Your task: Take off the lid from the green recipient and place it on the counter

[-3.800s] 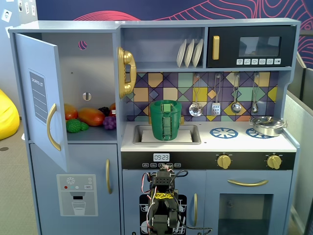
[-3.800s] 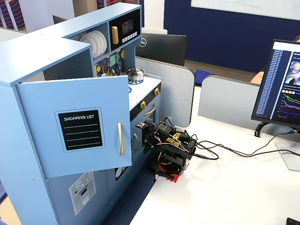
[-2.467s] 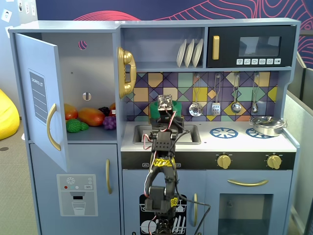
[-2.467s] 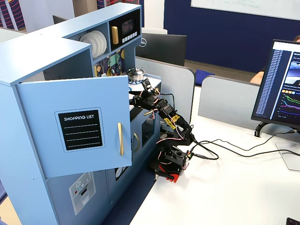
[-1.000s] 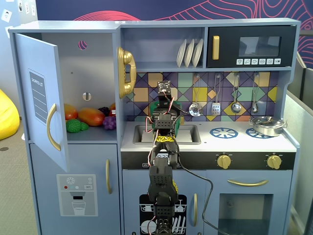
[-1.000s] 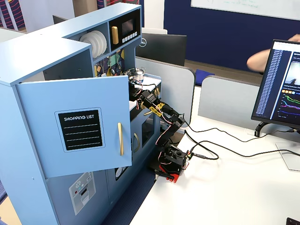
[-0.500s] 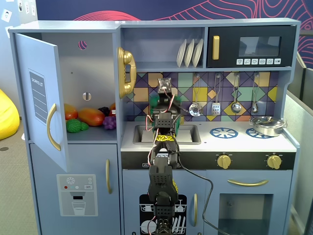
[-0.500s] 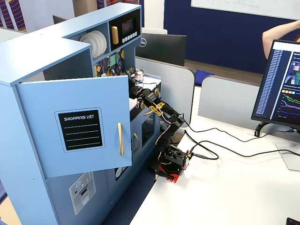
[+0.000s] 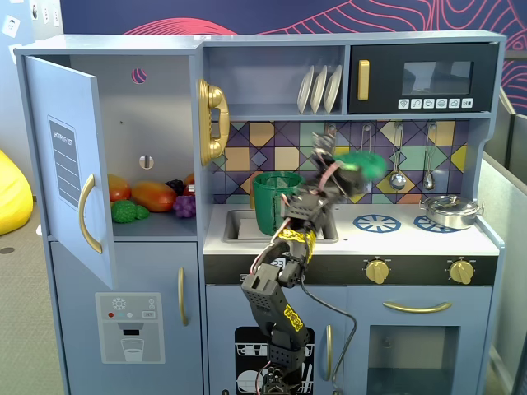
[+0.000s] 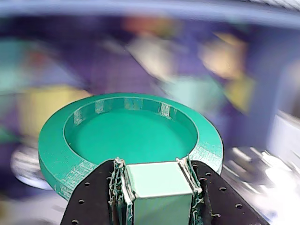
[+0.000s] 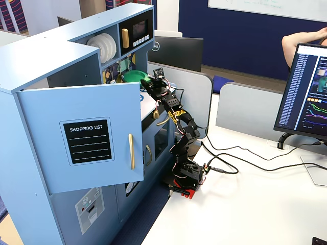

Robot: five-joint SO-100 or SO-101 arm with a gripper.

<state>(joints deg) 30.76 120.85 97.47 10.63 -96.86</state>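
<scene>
one gripper (image 10: 158, 187) is clenched on the light strap handle of one lid (image 10: 126, 136), held in the air above the counter (image 9: 412, 237). one green recipient (image 9: 269, 202), uncovered, stands in the sink recess left of the lid. one silver pan (image 9: 450, 211) sits at the counter's right end.

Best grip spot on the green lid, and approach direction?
Grip the lid by its raised light-green strap handle, coming in along the handle side. The disc is wide and flat and the strap is narrow enough for the jaws; the end effector is clamped on it that way now.
</scene>
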